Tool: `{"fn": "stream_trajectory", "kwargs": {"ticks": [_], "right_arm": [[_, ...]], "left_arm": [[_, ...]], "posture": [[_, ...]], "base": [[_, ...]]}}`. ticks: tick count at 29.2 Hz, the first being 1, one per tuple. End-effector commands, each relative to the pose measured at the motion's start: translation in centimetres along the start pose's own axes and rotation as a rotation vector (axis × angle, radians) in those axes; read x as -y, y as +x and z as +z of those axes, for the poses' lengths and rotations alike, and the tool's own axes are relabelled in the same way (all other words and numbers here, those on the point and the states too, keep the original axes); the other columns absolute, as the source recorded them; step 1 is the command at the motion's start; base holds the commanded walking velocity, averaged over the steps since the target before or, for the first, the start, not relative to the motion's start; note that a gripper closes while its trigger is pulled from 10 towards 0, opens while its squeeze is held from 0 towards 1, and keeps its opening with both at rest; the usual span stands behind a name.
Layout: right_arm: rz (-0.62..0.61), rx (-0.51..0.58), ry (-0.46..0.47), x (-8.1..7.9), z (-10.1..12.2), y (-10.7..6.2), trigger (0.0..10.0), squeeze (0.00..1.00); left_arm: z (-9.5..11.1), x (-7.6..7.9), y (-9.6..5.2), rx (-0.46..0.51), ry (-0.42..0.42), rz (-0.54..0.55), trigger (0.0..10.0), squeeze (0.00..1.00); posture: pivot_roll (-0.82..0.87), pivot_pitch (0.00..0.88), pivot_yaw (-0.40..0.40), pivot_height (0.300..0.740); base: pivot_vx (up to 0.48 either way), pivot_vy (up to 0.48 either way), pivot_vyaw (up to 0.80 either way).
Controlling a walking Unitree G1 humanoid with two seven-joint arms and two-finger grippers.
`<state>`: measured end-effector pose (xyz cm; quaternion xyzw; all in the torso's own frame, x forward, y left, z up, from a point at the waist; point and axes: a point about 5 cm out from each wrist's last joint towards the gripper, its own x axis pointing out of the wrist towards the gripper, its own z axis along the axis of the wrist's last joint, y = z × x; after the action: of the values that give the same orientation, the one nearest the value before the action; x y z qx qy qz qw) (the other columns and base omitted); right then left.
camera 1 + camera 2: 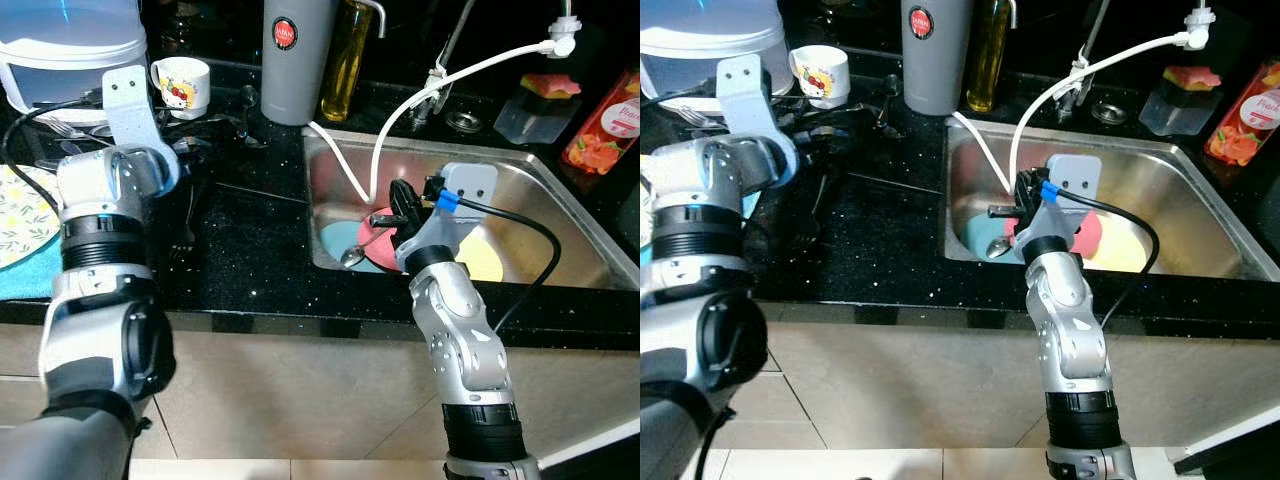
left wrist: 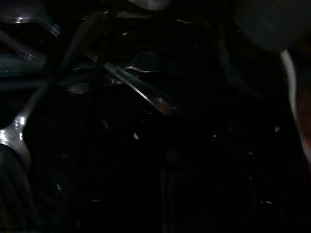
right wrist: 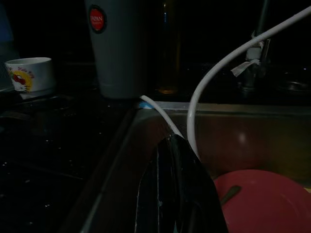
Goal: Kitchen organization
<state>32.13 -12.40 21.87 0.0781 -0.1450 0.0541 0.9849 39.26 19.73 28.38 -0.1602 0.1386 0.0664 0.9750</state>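
Right wrist view shows the right gripper (image 3: 177, 194) with fingers pressed together, empty, above the pink plate (image 3: 265, 201) in the sink (image 1: 560, 205); it should spread them, then descend onto the rim; left gripper's spread I cannot tell.

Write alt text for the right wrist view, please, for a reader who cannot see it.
The right gripper, fingers together, hangs over a steel sink with a red plate inside. A white hose curves into the sink; a grey tumbler and a cartoon mug stand on the dark counter.
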Motion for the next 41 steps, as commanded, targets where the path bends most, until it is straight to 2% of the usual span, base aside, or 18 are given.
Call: {"fn": "stream_trajectory", "kwargs": {"ticks": [1, 3, 5, 10, 14, 19, 24, 27, 28, 29, 31, 32, 33, 38, 41], "right_arm": [[-0.011, -0.001, 0.002, 0.3, -0.2, -0.2, 10.0, 0.0], [-0.011, -0.002, 0.002, 0.3, -0.2, -0.2, 10.0, 0.0], [-0.012, 0.0, 0.003, 0.3, -0.1, -0.2, 10.0, 0.0], [-0.018, -0.004, 0.003, 0.5, -0.2, -0.3, 10.0, 0.0], [-0.016, -0.006, 0.005, 0.4, -0.3, -0.3, 10.0, 0.0], [-0.013, -0.002, 0.007, 0.2, -0.1, -0.2, 10.0, 0.0], [-0.015, -0.003, 0.008, 0.2, -0.2, -0.2, 10.0, 0.0], [0.002, -0.007, 0.016, 0.0, -0.3, -0.2, 10.0, 0.0], [0.002, -0.007, 0.016, 0.0, -0.3, -0.2, 10.0, 0.0], [0.032, -0.011, 0.023, -0.3, -0.3, -0.2, 10.0, 0.0], [0.044, -0.012, 0.025, -0.4, -0.3, -0.2, 10.0, 0.0], [0.092, -0.017, 0.026, -0.8, -0.3, -0.3, 10.0, 0.0], [0.092, -0.017, 0.026, -0.8, -0.3, -0.3, 10.0, 0.0], [0.241, -0.028, 0.001, -2.0, -0.3, -0.8, 10.0, 0.0], [0.287, -0.022, -0.017, -2.5, 0.0, -0.8, 10.0, 0.0]], "left_arm": [[-0.2, 0.4, -0.1, -0.022, -0.078, 0.024, 10.0, 0.0], [-0.4, 0.3, 0.0, -0.033, -0.107, 0.04, 10.0, 0.0], [-0.5, -0.6, 0.0, -0.019, -0.153, 0.129, 10.0, 0.0], [-0.4, -1.2, -0.4, 0.014, -0.197, 0.212, 10.0, 0.0], [-1.0, -1.0, -0.5, 0.007, -0.194, 0.238, 10.0, 0.0], [-2.6, -0.7, 0.4, -0.028, -0.211, 0.269, 10.0, 0.0], [-3.1, -0.8, 0.6, -0.082, -0.241, 0.243, 10.0, 0.0], [-3.2, -0.7, 0.6, -0.112, -0.163, 0.22, 10.0, 0.0], [-3.2, -0.7, 0.6, -0.112, -0.163, 0.22, 10.0, 0.0], [-3.1, -0.6, 0.6, -0.115, -0.107, 0.204, 10.0, 0.0], [-2.9, -0.5, 0.6, -0.112, -0.089, 0.2, 10.0, 0.0], [-2.4, -0.6, 0.6, -0.105, -0.076, 0.188, 10.0, 0.0], [-2.4, -0.6, 0.6, -0.105, -0.076, 0.188, 10.0, 0.0], [-1.3, -1.0, 0.9, -0.112, -0.052, 0.168, 10.0, 0.0], [-1.5, -1.2, 1.1, -0.147, -0.089, 0.157, 10.0, 0.0]], "posture": [[0.26, 0.037, -0.1, 0.74], [0.25, 0.038, -0.099, 0.74], [0.25, 0.04, -0.094, 0.74], [0.25, 0.044, -0.094, 0.74], [0.25, 0.045, -0.095, 0.74], [0.25, 0.05, -0.097, 0.74], [0.27, 0.054, -0.086, 0.74], [0.27, 0.054, -0.075, 0.74], [0.27, 0.054, -0.075, 0.74], [0.27, 0.054, -0.07, 0.74], [0.28, 0.054, -0.069, 0.74], [0.28, 0.054, -0.065, 0.74], [0.28, 0.054, -0.065, 0.74], [0.29, 0.052, -0.063, 0.74], [0.28, 0.052, -0.063, 0.74]], "base": [[0.0, 0.0, 0.0], [0.0, 0.0, 0.0], [0.0, 0.0, 0.0], [0.0, 0.0, 0.0], [0.0, 0.0, 0.0], [0.0, 0.0, 0.0], [0.0, 0.0, 0.0], [0.0, 0.0, 0.0], [0.0, 0.0, 0.0], [0.0, 0.0, 0.0], [0.0, 0.0, 0.0], [0.0, 0.0, 0.0], [0.0, 0.0, 0.0], [0.0, 0.0, 0.0], [0.0, 0.0, 0.0]]}}
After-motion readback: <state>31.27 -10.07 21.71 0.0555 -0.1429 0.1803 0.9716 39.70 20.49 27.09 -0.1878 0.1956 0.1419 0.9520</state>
